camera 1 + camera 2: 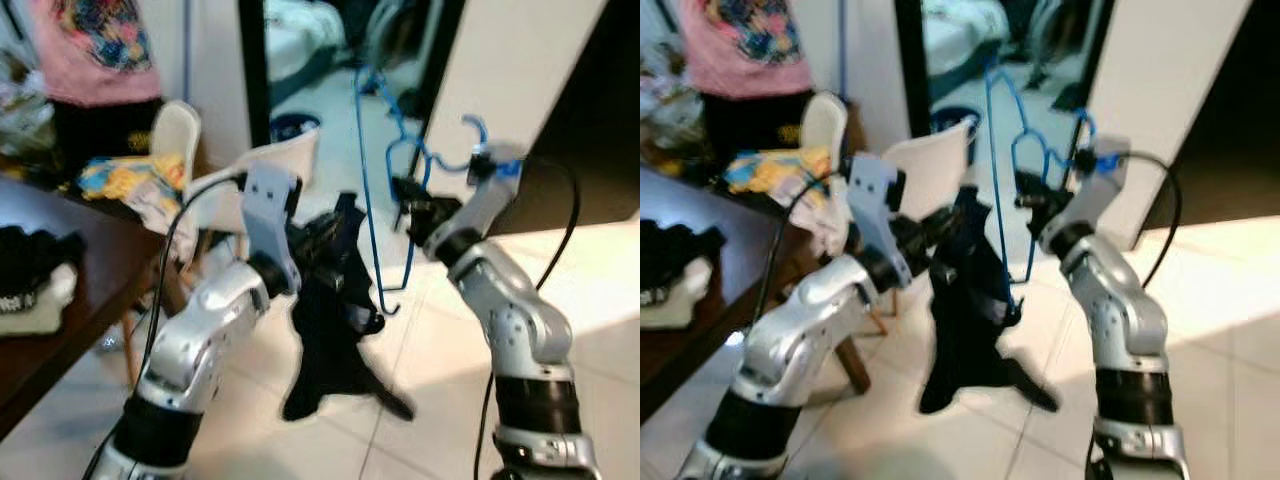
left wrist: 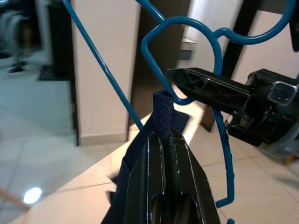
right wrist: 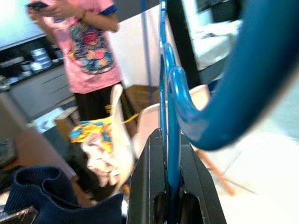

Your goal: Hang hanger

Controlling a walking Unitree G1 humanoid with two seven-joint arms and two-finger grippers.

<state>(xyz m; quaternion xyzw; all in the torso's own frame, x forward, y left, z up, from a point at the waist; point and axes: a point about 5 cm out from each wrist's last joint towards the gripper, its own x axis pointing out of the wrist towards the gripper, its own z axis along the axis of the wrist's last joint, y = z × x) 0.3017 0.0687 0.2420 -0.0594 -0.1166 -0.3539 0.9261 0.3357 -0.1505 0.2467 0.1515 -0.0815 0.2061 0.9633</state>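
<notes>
So we've got both arms up in front of us here. Our right hand is clamped tight on the blue hanger, holding it up in the air over the tiled floor, in front of a dark doorway. Our left hand is pinched shut on a strap of the dark navy garment, which droops down between the two arms, its tail close to the floor.

The head views give the big picture, but they're blurry where the hands meet. The left wrist view is way clearer: the strap sits right against the hanger's curved wire, and one black finger of the right hand pokes in just beside it. The right wrist view looks back the other way and catches a person in a pink printed shirt holding a phone, plus a white chair with clothes piled on a second one.

Room-wise, the brown surface edge sits on our left with some clothes on it, the white wall corner is just behind the right arm, and open floor spreads out to the right.
</notes>
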